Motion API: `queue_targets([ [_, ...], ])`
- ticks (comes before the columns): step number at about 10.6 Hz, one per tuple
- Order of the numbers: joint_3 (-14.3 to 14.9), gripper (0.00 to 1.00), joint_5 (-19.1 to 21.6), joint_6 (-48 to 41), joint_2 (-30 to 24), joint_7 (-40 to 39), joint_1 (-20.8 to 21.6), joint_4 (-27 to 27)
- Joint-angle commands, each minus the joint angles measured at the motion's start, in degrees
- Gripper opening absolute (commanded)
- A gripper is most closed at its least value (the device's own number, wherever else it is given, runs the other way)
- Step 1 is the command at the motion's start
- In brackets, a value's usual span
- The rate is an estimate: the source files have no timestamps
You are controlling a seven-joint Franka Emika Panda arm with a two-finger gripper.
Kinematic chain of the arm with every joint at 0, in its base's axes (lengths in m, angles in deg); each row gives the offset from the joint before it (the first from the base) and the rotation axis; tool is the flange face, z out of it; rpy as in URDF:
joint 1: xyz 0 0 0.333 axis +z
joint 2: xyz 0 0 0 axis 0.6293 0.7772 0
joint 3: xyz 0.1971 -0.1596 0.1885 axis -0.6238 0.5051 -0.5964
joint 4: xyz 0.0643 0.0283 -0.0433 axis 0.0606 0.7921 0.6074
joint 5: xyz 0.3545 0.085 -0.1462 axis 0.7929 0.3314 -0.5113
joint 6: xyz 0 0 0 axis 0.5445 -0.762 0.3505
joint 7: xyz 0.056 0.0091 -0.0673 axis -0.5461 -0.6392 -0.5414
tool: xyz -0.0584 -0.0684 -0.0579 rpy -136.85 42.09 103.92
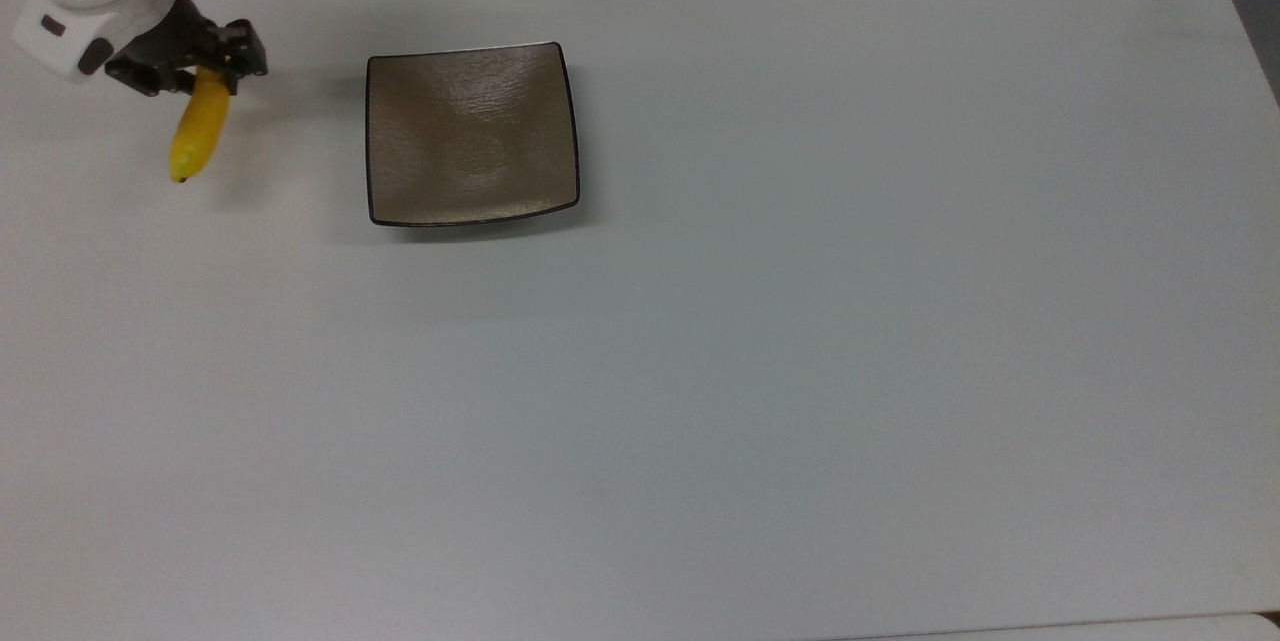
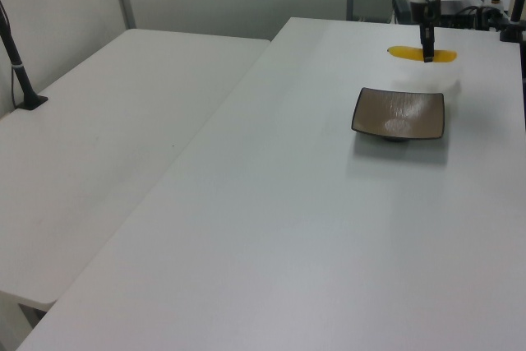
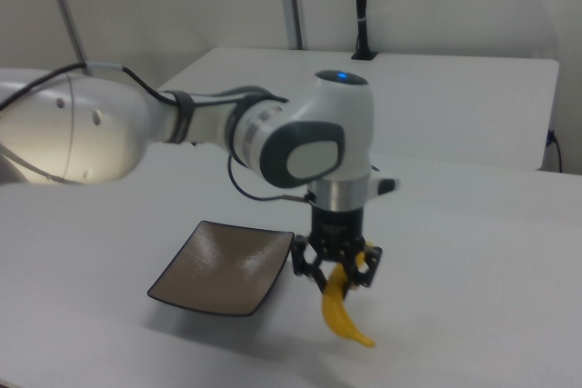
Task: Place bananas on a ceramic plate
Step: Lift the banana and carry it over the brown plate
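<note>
1 banana (image 1: 197,131) hangs in the gripper (image 1: 190,71), whose 2 fingers are clamped around its middle. In the right view the fruit dangles clear above the white table (image 1: 800,321), tip pointing down. It sits to the top view's left of the ceramic plate (image 1: 471,133), apart from it and not over it. The plate lies flat on the table with nothing on it.
</note>
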Motion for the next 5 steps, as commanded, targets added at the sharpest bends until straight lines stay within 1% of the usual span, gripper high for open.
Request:
queue_targets([
  [1,-5.8,0.12,3.3,-2.5,-2.3,10.1,1.5,1.2],
  [3,-10.5,0.12,3.3,-4.8,-2.6,17.1,1.9,1.2],
  [4,-12.7,0.12,2.4,-5.1,-2.6,19.5,2.7,1.3],
  [5,-13.4,0.13,2.2,-5.6,-2.6,22.9,3.8,1.3],
])
